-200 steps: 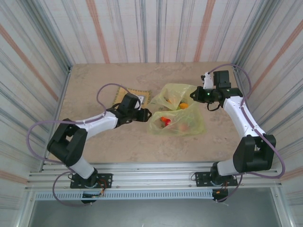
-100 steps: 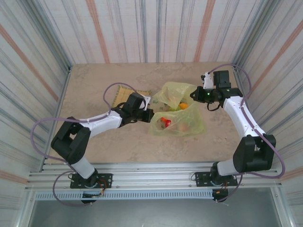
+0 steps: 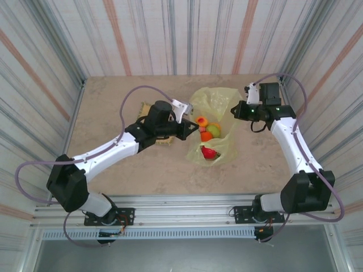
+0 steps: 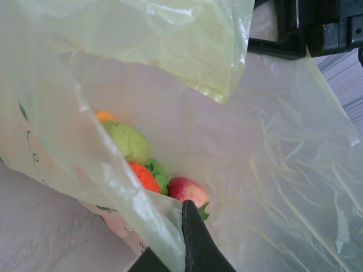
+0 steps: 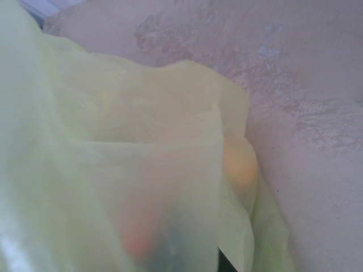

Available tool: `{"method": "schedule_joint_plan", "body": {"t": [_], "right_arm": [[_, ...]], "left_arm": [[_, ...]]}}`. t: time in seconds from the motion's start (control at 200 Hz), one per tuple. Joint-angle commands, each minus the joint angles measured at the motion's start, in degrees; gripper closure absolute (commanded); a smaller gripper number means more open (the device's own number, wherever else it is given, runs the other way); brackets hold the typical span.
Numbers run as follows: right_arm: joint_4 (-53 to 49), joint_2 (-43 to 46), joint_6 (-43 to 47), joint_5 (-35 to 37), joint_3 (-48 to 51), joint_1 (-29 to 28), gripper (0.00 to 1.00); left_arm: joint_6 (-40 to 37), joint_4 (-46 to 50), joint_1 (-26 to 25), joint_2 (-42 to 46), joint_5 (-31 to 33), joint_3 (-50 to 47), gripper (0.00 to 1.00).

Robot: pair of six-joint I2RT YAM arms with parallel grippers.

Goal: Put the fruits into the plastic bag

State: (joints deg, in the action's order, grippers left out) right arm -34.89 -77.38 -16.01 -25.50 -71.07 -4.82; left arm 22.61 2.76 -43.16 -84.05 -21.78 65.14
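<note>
The yellow-green plastic bag (image 3: 218,107) hangs stretched between both grippers with its mouth held open. My left gripper (image 3: 190,129) is shut on the bag's left rim. In the left wrist view its dark finger (image 4: 195,243) pinches the film (image 4: 272,170). My right gripper (image 3: 240,111) is shut on the right rim. Several fruits lie bunched inside: a red one (image 3: 209,152), an orange one (image 3: 206,136), a green one (image 3: 214,131) and a pinkish one (image 3: 201,120). The left wrist view looks into the bag at a green fruit (image 4: 131,141), an orange-red fruit (image 4: 144,177) and a red fruit (image 4: 187,190). An orange fruit (image 5: 241,164) glows through blurred film.
The woven straw mat (image 3: 145,106) lies on the table under my left forearm, mostly covered by it. Striped walls close in the table on three sides. Bare tabletop (image 3: 164,175) lies in front of the bag.
My left gripper moved right to the bag, shut on its left rim and lifted it. The bag went from sagging half-open to hanging open, and the fruits slid together at its bottom.
</note>
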Motion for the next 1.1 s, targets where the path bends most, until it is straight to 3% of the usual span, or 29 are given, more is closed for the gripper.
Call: {"method": "schedule_joint_plan", "body": {"t": [0.0, 0.256, 0.716, 1.092], "right_arm": [[-5.5, 3.0, 0.6, 3.1, -4.5, -0.4, 1.0], [-13.3, 3.9, 1.6, 6.5, -11.1, -2.3, 1.0], [-5.5, -4.7, -1.5, 4.6, -10.1, -2.9, 1.0], [2.0, -14.8, -3.1, 2.5, -10.7, -2.8, 1.0]], "left_arm": [[1.8, 2.0, -0.4, 3.2, -2.8, 4.5, 1.0], [4.7, 8.6, 0.3, 3.1, -0.9, 11.1, 1.0], [7.8, 9.7, 7.3, -8.3, -0.9, 16.3, 1.0], [3.9, 10.2, 10.8, -19.7, 2.8, 21.4, 0.8]]}}
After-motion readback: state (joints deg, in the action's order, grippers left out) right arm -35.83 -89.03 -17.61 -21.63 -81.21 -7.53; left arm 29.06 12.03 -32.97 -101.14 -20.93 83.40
